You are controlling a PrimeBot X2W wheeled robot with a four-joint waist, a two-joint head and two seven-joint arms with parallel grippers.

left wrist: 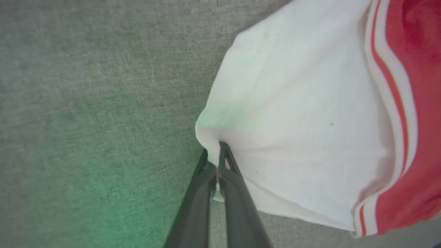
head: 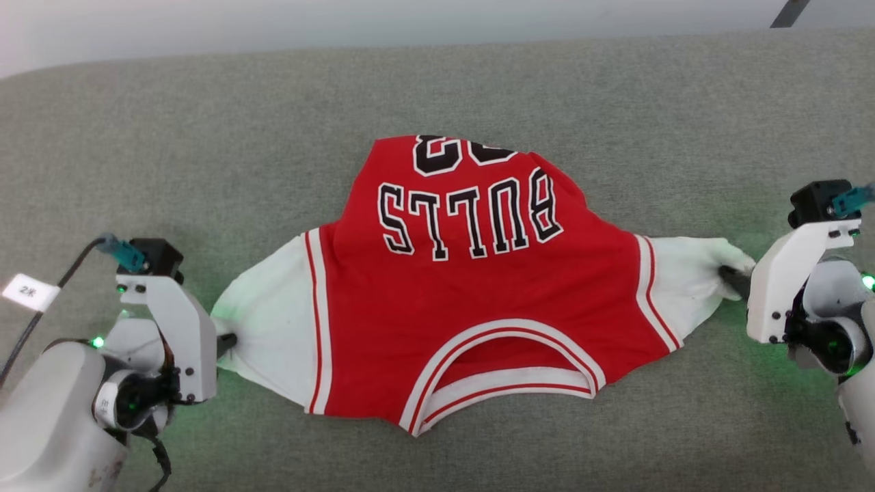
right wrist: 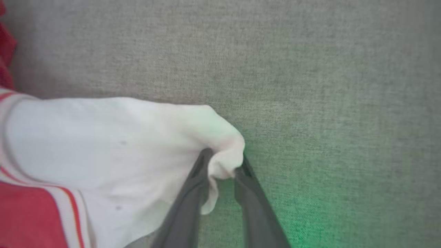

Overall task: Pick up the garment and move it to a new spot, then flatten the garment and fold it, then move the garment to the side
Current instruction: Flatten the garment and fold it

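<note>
Red garment (head: pixel 472 294) sprawls lettering-up in the head view; the wrist views catch left gripper (left wrist: pixel 215 151) and right gripper (right wrist: pixel 225 158) pinching its white ends.

The head camera looks steeply down from above on the grey tabletop (head: pixel 205 137) and takes in the whole garment (head: pixel 472 287), collar nearest. Each wrist camera sits close behind its own claw and looks along the fingers. The left claw (left wrist: pixel 214 151) faces the left sleeve (left wrist: pixel 293 120), the right claw (right wrist: pixel 224 160) the right sleeve (right wrist: pixel 103 137). The head view shares both sleeves.
</note>
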